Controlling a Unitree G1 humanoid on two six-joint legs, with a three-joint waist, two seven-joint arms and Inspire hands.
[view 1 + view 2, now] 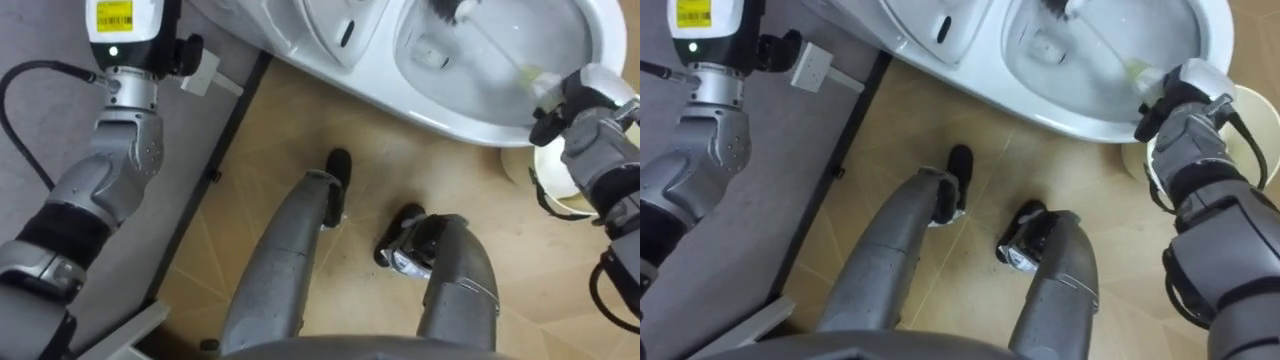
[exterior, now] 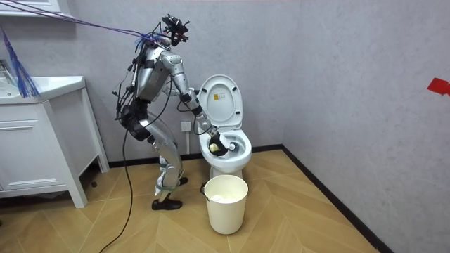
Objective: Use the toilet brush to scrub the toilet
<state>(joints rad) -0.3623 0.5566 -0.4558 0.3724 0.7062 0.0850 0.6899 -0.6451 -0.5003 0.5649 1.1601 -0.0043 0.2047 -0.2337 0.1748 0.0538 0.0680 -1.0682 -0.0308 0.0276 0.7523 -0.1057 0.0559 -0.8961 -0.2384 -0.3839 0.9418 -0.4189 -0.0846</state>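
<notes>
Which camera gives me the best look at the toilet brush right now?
Left eye view: the toilet brush runs from its dark head in the toilet bowl down to the right hand, which grips its handle. Right eye view shows much the same; room view, just a dark blob.

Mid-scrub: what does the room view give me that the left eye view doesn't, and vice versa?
Room view adds the white vanity cabinet and the robot's stance, bent forward at the toilet's side. Left eye view adds the dark-bristled, clear-handled toilet brush reaching inside the white toilet bowl, the right hand curled round its handle, and the left hand raised by the grey wall. Both share that bowl, the right hand at its rim, and the white round bucket.
</notes>
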